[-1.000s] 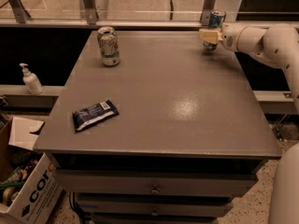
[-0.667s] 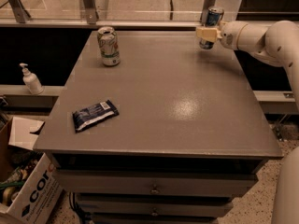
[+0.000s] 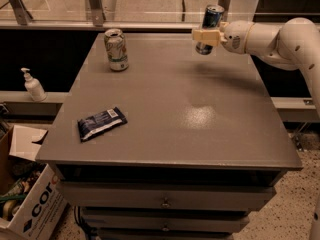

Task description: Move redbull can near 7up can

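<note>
The redbull can (image 3: 211,17), slim and blue-silver, is held tilted in the air above the far right part of the grey table (image 3: 175,109). My gripper (image 3: 206,35) is shut on its middle, with the white arm reaching in from the right. The 7up can (image 3: 116,49), wider, white-green and dented, stands upright at the far left of the table, well to the left of the held can.
A dark snack packet (image 3: 101,123) lies at the front left of the table. A white pump bottle (image 3: 33,85) stands on a ledge to the left. A cardboard box (image 3: 25,199) sits on the floor at the lower left. A railing runs behind the table.
My gripper has lifted the redbull can off the table's far right corner and carried it left, towards the 7up can. The other things have not moved.
</note>
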You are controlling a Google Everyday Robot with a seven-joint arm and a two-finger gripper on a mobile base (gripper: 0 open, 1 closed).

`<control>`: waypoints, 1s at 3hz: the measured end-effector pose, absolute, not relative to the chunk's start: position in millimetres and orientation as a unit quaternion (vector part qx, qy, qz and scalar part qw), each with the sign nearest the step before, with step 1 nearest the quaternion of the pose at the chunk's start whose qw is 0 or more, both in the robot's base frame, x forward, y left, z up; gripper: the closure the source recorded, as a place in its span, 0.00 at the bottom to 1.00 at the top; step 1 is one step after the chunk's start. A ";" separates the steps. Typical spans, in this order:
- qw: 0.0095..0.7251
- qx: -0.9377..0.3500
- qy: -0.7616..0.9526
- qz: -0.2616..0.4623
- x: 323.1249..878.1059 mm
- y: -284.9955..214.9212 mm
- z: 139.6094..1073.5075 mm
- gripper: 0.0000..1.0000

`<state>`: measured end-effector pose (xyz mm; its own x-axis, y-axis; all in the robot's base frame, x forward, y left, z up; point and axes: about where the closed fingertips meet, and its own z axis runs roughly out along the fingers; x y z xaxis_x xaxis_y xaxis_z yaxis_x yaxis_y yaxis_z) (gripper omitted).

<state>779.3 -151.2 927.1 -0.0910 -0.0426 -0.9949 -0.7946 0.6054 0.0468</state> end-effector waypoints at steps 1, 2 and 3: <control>0.597 -0.313 0.668 0.315 779.3 -151.0 927.0 1.00; 0.595 -0.355 0.647 0.318 763.8 -123.3 928.4 1.00; 0.588 -0.418 0.617 0.313 737.6 -81.8 930.0 1.00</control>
